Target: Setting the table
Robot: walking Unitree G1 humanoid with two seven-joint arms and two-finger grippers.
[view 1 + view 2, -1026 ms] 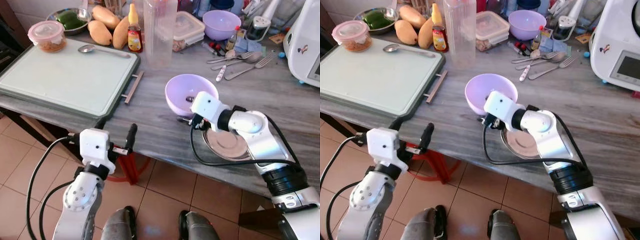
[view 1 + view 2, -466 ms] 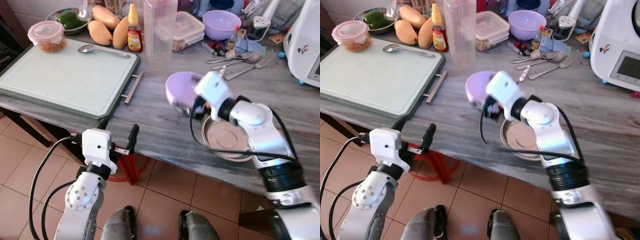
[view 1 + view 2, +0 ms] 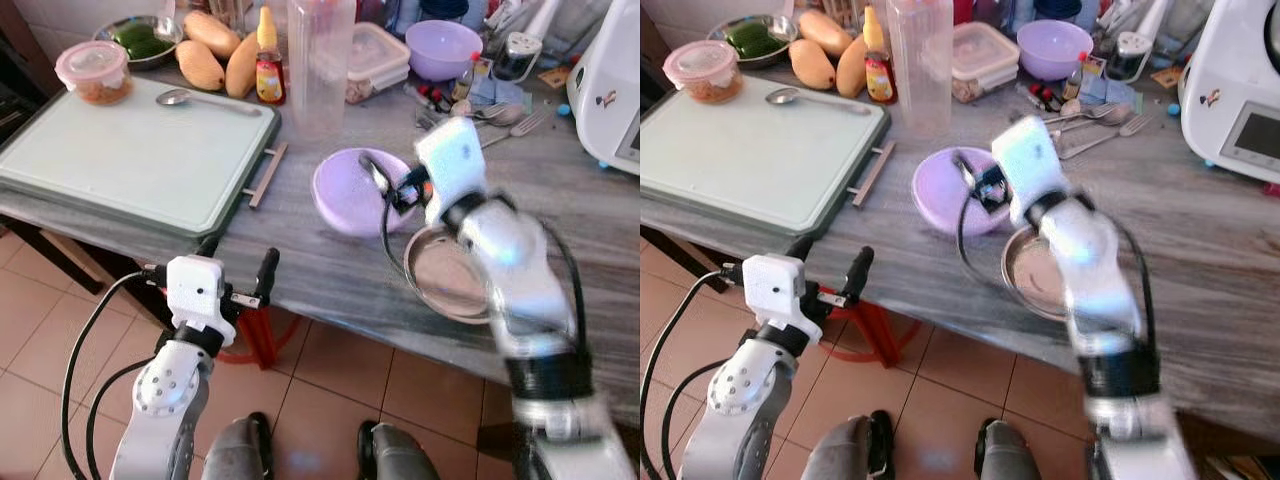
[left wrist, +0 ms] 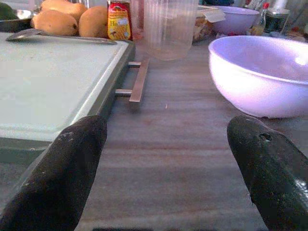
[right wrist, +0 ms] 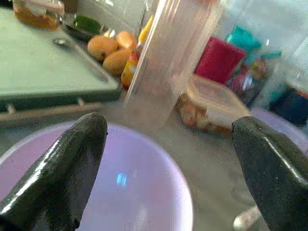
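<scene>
Now my right pincer hangs spread wide above the purple bowl, gripping nothing; the bowl sits on the tabletop beside the metal plate. My left pincer is open too.

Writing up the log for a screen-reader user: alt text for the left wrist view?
The open left gripper hovers low over a grey wooden table, a lilac bowl ahead. A pale green tray lies alongside, with mangoes, a sauce bottle and a clear tumbler behind.

bare grey counter lies open between the tray and purple bowl. the tall clear jug and, seemingly, a cutlery pile crowd the rear.
</scene>
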